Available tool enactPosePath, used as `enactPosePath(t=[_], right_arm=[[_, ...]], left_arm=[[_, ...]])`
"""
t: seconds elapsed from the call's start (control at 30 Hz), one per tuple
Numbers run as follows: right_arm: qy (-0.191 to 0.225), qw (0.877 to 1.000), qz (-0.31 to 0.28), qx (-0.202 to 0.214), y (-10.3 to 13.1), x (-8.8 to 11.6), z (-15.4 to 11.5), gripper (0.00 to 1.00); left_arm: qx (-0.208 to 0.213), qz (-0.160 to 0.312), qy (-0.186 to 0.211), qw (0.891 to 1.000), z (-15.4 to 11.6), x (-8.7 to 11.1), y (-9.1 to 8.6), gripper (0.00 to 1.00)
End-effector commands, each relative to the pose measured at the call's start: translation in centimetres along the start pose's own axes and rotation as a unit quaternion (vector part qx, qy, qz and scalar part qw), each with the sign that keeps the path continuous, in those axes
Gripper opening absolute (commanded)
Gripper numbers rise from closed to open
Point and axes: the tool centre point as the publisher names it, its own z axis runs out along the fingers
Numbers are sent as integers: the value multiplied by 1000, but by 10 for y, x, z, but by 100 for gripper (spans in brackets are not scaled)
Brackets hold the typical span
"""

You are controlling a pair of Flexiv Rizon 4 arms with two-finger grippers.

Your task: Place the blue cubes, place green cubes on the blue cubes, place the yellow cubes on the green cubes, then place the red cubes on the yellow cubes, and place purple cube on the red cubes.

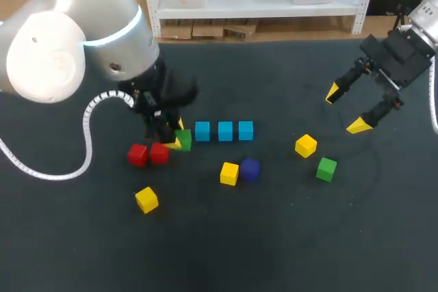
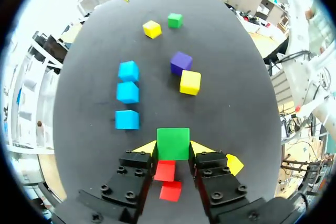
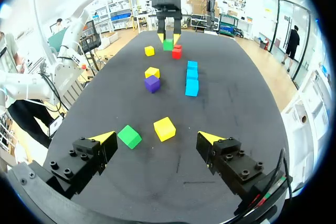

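Green cube (image 1: 184,139), left of centre in the head view beside the row of blue cubes (image 1: 224,130), is clamped by the left gripper (image 2: 174,149). The right gripper (image 1: 345,109), upper right, is spread wide.

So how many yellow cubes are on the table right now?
3. One yellow cube beside the purple cube, another yellow cube near the loose green cube, the third yellow cube alone near the red cubes. The left arm could hide more.
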Motion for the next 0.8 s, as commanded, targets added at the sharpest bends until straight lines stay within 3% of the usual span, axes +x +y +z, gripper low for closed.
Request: enactPosePath(t=[0.03,0.4,0.8], right_arm=[[-1,1000,0,0,-1,0,0,100],[-1,1000,0,0,-1,0,0,100],[-1,1000,0,0,-1,0,0,100]], left_arm=[[-10,-1,3,1000,-10,-9,7,0],[-11,9,8,1000,2,-38,48,0],[0,-8,7,1000,24,-48,76,0]])
